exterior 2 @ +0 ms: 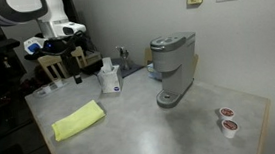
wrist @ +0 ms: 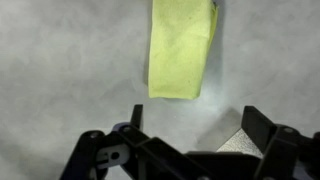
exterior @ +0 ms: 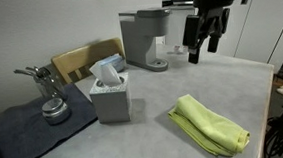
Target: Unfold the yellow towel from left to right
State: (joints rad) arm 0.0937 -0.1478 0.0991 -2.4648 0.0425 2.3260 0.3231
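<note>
The yellow towel [exterior: 211, 124] lies folded on the grey table, near its front right edge. It also shows in an exterior view [exterior 2: 79, 120] at the table's left front, and in the wrist view [wrist: 181, 48] as a folded oblong at the top middle. My gripper [exterior: 205, 36] hangs high above the table, well clear of the towel. In the wrist view its fingers [wrist: 193, 123] stand wide apart with table and a corner of the tissue box between them. It is open and empty.
A grey tissue box [exterior: 111, 94] stands left of the towel. A grey coffee machine [exterior: 146, 37] stands at the back. A small round jar and a glass of utensils stand on a dark mat [exterior: 25, 132]. Two coffee pods [exterior 2: 226, 119] sit near the table's corner. A wooden chair [exterior: 80, 61] stands behind.
</note>
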